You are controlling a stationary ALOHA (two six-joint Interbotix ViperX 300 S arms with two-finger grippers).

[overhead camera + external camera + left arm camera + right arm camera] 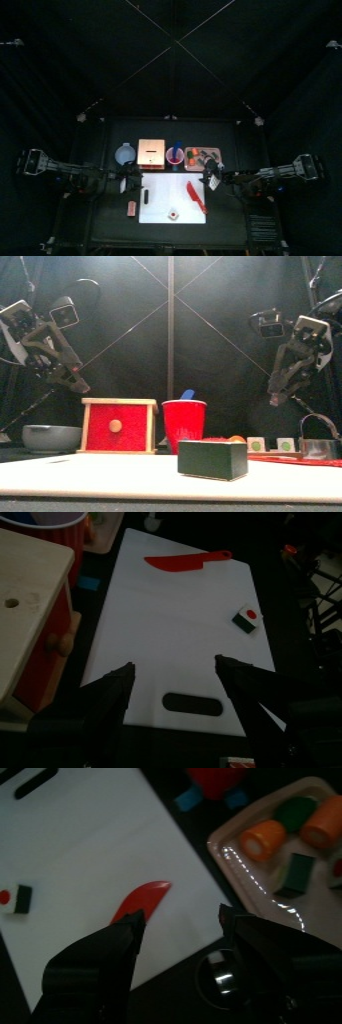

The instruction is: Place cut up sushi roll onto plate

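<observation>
Neither arm had yet engaged the work: both hung raised above the worktop [167, 235], so the task was judged to be at its approach step. The left gripper [174, 677] hovered with its jaws apart and empty over the white cutting board [174, 622]. The right gripper [181, 928] also stood with jaws wide apart and empty, near the red knife [140, 900]. One piece of the cut up sushi roll [246, 620], dark with a red spot, lay on the board, well apart from both grippers. The pink plate [261, 863] lay just beside the board and carried orange and green pieces. The next move was judged to call for a descent onto the piece with the jaws straddling it. No readable writing or brand was visible.
</observation>
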